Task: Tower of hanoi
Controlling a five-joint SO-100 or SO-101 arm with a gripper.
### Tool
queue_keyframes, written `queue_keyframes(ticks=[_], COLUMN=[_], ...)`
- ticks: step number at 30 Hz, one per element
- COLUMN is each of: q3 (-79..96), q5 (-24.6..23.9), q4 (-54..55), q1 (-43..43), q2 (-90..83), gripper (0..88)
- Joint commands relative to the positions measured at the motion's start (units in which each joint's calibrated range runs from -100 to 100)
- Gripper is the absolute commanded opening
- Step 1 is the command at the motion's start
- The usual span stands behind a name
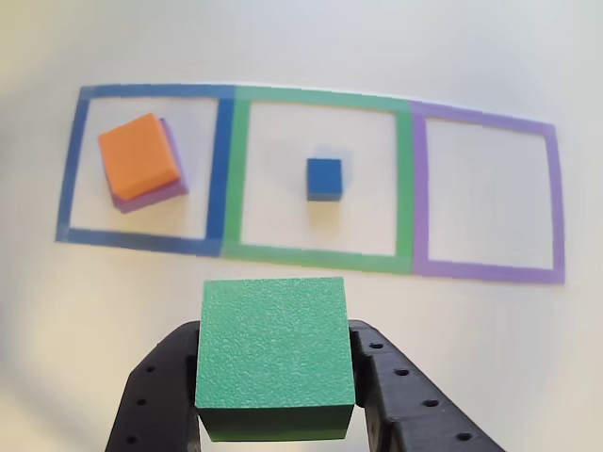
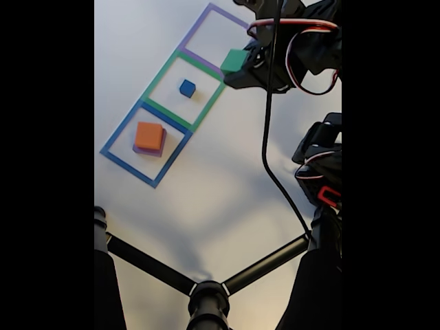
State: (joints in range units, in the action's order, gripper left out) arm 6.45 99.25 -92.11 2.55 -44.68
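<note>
gripper (image 1: 274, 395) pinching green block (image 1: 274, 360), held above table short of frames. orange block (image 1: 139, 151) on purple block (image 1: 171, 185) in blue frame (image 1: 220, 169); small blue block (image 1: 324, 177) in green frame (image 1: 405, 188); purple frame (image 1: 556, 202) empty. early stage, most moves left.

Gripper-mounted view, close, angled down at the taped squares (image 1: 320, 179); fixed view high overhead; squares shared.
</note>
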Motion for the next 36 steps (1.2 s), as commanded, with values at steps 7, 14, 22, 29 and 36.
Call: queue_keyframes(ticks=[7, 14, 22, 29, 36], q3=[17.8, 41.5, 69.3, 72.7, 67.4], q5=[0.8, 0.8, 0.8, 0.8, 0.8], q4=[9.8, 36.3, 81.0, 100.7, 112.4], q1=[11.5, 13.8, 14.1, 14.3, 15.4], q2=[-11.8, -12.3, -6.9, 5.6, 19.4], gripper=[5.1, 5.1, 5.2, 5.4, 5.5])
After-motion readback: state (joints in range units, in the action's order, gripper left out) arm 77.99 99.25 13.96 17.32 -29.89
